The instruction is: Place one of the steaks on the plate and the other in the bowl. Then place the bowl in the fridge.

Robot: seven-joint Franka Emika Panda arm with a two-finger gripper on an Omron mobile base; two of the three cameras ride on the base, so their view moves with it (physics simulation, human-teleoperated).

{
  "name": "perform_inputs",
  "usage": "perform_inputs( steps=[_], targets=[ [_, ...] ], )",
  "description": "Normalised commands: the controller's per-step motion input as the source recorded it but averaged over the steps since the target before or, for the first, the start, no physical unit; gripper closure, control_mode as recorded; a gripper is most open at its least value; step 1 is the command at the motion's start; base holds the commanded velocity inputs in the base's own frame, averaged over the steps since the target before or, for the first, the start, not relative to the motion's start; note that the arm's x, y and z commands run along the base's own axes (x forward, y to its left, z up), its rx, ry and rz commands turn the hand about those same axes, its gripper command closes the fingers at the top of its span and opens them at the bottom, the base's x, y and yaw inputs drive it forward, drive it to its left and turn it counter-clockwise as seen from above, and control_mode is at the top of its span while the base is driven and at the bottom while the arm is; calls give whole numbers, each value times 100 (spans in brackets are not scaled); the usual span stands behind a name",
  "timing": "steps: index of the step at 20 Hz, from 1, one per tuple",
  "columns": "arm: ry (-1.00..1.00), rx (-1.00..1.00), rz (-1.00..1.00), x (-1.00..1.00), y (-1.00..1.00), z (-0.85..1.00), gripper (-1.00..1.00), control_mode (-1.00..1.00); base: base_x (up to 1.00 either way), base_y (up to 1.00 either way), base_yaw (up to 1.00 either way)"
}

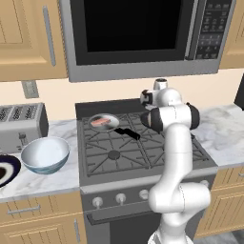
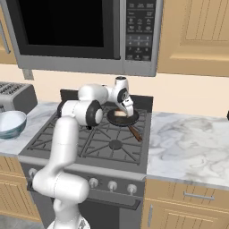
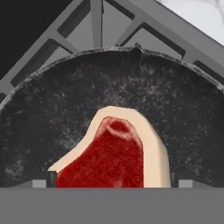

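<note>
In the left base view, a pale pink steak [image 1: 100,122] is seen lying in a silver pan [image 1: 110,117] on the stove [image 1: 119,157]. The bowl [image 1: 45,154] stands on the counter [image 1: 43,181] left of the stove, with the plate [image 1: 5,170] just beside it.

In the right base view, the gripper [image 2: 125,110] is lowered over a dark pan [image 2: 126,120] on the back burner.

In the hand view, the dark red steak [image 3: 116,153] with its pale fat rim is framed between the spread fingertips [image 3: 51,178], not yet pinched.
</note>
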Motion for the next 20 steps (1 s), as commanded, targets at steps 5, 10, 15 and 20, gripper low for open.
perform_inputs(
  steps=[5,10,15,20],
  targets=[
    [7,0,-2,19,3,-100,-100,-100,0,0,0],
    [11,0,0,-16,1,-100,-100,-100,0,0,0],
    [0,1,-2,-90,51,-100,100,-100,0,0,0],
    [-28,12,-16,-74,0,-26,100,-100,0,0,0]
  ],
)
